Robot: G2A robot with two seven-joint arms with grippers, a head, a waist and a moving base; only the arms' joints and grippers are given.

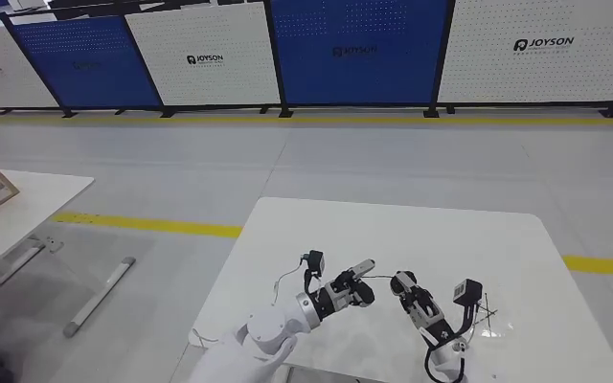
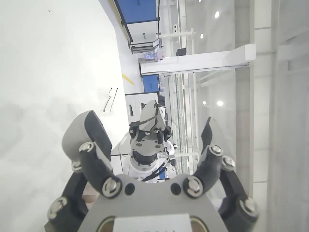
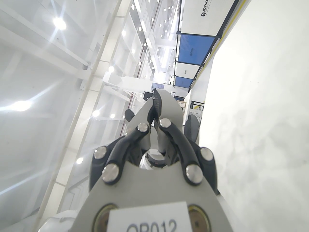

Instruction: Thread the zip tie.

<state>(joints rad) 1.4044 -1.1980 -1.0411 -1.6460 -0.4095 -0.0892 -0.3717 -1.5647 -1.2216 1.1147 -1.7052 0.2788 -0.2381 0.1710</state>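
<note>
High over the front of the white table (image 1: 402, 230), my two grippers face each other tip to tip. My right gripper (image 1: 402, 281) is shut on a thin black zip tie (image 1: 383, 278), whose free end runs toward my left gripper (image 1: 362, 281). In the left wrist view my left gripper (image 2: 152, 131) is open. Beyond its spread fingers (image 2: 96, 131) stands the shut right gripper (image 2: 149, 119) with the black zip tie (image 2: 147, 120) lying across its tips. In the right wrist view the right gripper (image 3: 155, 100) has its pads pressed together.
Two or three loose black zip ties (image 1: 484, 311) lie on the table to the right of the right arm, also seen beyond the left gripper as spare ties (image 2: 111, 98). A second white table (image 1: 29, 196) stands at the far left across the floor.
</note>
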